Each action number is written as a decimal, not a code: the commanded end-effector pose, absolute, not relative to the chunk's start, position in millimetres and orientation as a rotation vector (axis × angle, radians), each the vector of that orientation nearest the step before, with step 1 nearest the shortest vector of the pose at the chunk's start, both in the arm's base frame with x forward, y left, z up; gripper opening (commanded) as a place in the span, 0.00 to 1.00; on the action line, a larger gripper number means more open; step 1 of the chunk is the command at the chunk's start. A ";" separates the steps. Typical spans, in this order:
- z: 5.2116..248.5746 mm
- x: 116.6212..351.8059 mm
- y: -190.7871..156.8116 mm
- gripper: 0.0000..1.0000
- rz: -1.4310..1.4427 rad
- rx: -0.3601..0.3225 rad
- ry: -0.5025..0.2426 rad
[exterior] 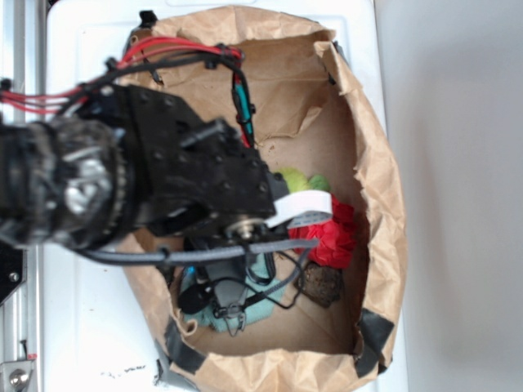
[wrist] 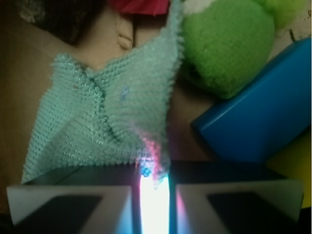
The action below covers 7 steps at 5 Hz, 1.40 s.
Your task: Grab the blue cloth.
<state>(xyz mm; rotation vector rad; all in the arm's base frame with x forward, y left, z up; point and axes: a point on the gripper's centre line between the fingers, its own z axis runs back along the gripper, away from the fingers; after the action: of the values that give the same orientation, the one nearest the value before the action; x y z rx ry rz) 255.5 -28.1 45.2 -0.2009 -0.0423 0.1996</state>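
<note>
The blue cloth [wrist: 107,112] is a pale teal terry rag that spreads out wrinkled on the brown bag floor in the wrist view. Its near corner runs down into the narrow gap between my jaws. My gripper [wrist: 154,180] is shut on that corner, and a bright glare fills the slit below it. In the exterior view the cloth [exterior: 265,296] shows under the gripper [exterior: 229,310] near the bag's front. The black arm hides most of it.
Everything lies inside a brown paper bag [exterior: 376,163] with tall crumpled walls. A green plush [wrist: 226,44] and a bright blue sponge block [wrist: 253,122] sit right of the cloth. Red fabric [exterior: 331,237] and a dark brown lump [exterior: 320,284] lie nearby.
</note>
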 end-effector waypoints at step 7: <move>205.8 250.0 -19.3 0.00 0.112 -0.006 -0.373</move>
<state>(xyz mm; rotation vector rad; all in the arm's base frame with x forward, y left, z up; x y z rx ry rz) 251.5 -19.7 195.4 -0.0024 -0.3207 0.1202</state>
